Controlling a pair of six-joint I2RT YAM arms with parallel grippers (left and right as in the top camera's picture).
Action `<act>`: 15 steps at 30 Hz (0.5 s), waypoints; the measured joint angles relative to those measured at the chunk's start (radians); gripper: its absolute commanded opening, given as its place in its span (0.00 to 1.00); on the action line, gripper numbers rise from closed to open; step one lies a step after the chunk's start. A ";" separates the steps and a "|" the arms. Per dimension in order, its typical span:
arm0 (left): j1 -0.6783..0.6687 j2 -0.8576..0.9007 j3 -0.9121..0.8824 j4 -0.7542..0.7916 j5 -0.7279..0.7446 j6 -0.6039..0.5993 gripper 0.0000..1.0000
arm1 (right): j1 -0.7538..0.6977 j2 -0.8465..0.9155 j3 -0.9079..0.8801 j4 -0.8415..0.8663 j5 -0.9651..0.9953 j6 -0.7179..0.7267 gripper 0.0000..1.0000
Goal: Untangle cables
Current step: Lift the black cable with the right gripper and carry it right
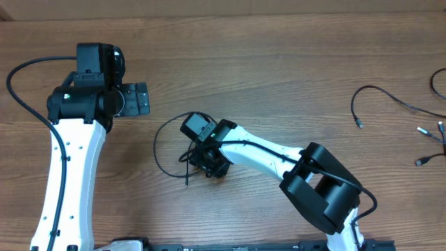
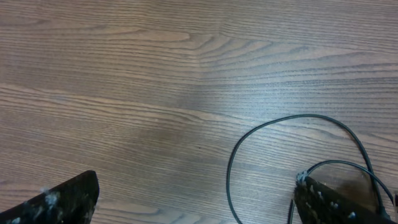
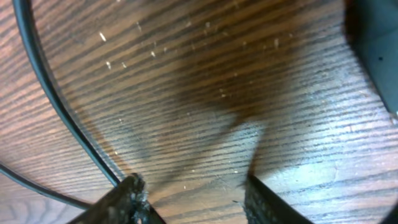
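Note:
A thin black cable [image 1: 155, 146] lies in a loose loop on the wooden table [image 1: 279, 63] at centre; it also shows in the left wrist view as cable [image 2: 280, 122]. My right gripper [image 1: 211, 167] points down at the table just right of that loop. Its fingers [image 3: 127, 202] stand partly apart with mostly bare wood between them [image 3: 196, 199]. The cable [image 3: 56, 106] runs under the tip of the left finger, into the gap. My left gripper [image 1: 134, 100] hovers wide open at the upper left, holding nothing [image 2: 199, 208].
More thin black cables [image 1: 370, 86] lie spread at the table's right edge, with silver-tipped plugs [image 1: 423, 130] near it. The right arm [image 1: 320, 185] stretches from the front edge toward the centre. The left arm's thicker black wire [image 1: 21, 97] arcs at far left.

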 measured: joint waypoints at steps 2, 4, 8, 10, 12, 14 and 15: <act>0.000 0.000 0.000 0.000 0.000 0.000 1.00 | 0.000 0.000 -0.002 0.000 0.001 0.008 0.25; 0.000 0.000 0.000 0.000 0.000 0.000 1.00 | 0.000 0.002 -0.004 0.003 0.005 0.010 0.08; 0.000 0.000 0.000 0.000 0.000 0.000 1.00 | -0.002 0.004 -0.004 0.010 0.026 0.018 0.04; 0.000 0.000 0.000 0.000 0.000 0.000 0.99 | -0.010 0.004 -0.004 0.010 0.034 0.012 0.04; 0.000 0.000 0.000 0.000 0.000 0.000 1.00 | -0.032 0.004 -0.004 0.004 0.043 -0.014 0.04; 0.000 0.000 0.000 0.000 0.000 0.000 1.00 | -0.078 0.004 0.010 -0.032 0.054 -0.065 0.04; 0.000 0.000 0.000 0.000 0.000 0.000 1.00 | -0.112 0.004 0.024 -0.052 0.064 -0.091 0.04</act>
